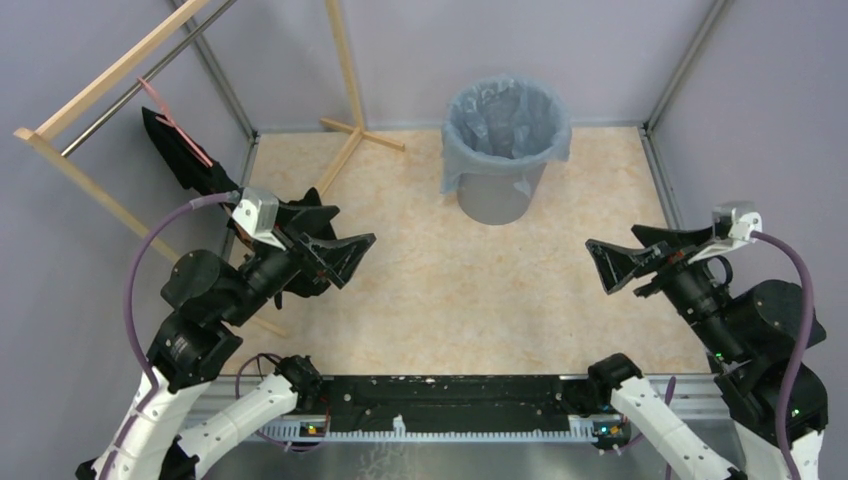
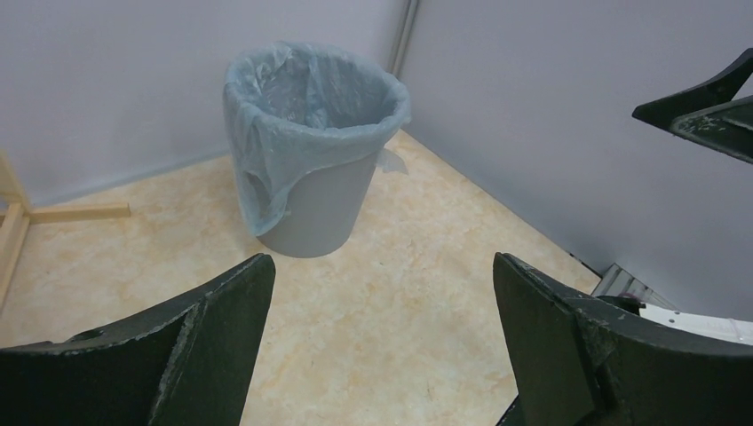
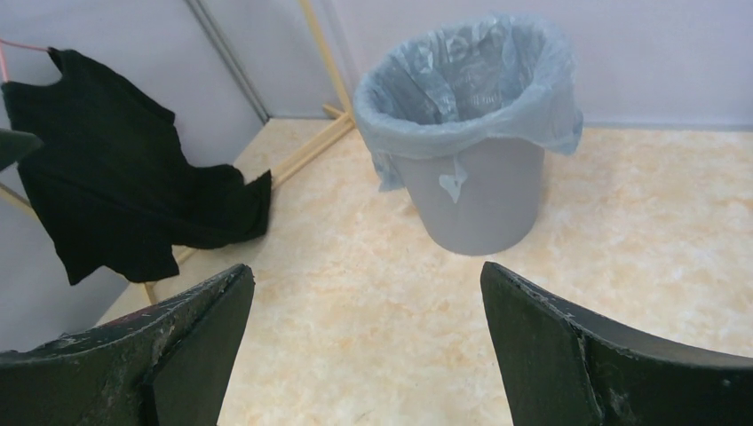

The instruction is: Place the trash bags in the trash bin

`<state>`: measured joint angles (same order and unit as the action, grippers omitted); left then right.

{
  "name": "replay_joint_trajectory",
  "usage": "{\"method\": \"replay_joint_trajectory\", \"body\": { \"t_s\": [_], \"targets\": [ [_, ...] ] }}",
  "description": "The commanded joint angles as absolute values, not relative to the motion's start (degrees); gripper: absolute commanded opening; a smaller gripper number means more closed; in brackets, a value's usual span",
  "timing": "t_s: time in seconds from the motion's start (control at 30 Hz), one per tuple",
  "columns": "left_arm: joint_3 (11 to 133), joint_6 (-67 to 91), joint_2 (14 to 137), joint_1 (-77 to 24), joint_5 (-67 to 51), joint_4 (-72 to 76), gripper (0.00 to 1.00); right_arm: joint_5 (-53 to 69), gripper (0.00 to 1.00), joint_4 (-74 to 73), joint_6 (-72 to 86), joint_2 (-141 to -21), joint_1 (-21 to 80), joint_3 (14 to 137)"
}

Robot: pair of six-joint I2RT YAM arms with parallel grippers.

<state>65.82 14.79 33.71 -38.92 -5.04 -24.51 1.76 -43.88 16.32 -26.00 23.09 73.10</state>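
Note:
The round grey trash bin (image 1: 497,195) stands at the back of the table, right of centre. The pale-blue trash bag (image 1: 508,125) lines it, its film folded over the rim and hanging down the outside. Both show in the left wrist view, bin (image 2: 320,209) and bag (image 2: 302,115), and in the right wrist view, bin (image 3: 484,200) and bag (image 3: 462,89). My left gripper (image 1: 352,252) is open and empty at the left, well short of the bin. My right gripper (image 1: 608,266) is open and empty at the right, also apart from it.
A wooden rack (image 1: 105,75) stands at the left with a black cloth (image 1: 185,155) on a pink clothes hanger hanging from it; the cloth also shows in the right wrist view (image 3: 115,186). The rack's foot (image 1: 355,135) lies left of the bin. Grey walls enclose the table.

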Motion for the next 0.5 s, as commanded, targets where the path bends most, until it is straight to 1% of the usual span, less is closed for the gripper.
{"method": "replay_joint_trajectory", "body": {
  "t_s": [0.0,0.27,0.4,0.47],
  "targets": [
    [68.8,13.7,34.9,-39.1,-4.1,-23.5,0.99,1.7,0.99,-43.4,16.9,-26.0,23.0,70.9],
    [70.0,14.1,34.9,-39.1,-2.4,-24.5,0.99,1.8,0.99,-41.1,17.4,-26.2,23.0,71.1],
    [72.5,14.0,36.0,-39.1,-2.2,-26.2,0.99,2.9,0.99,-40.7,16.2,-25.1,23.0,70.6],
    [74.3,13.8,36.8,-39.1,-1.8,-27.5,0.99,0.9,0.99,-41.4,16.1,-24.7,23.0,70.5]
  ]
}}
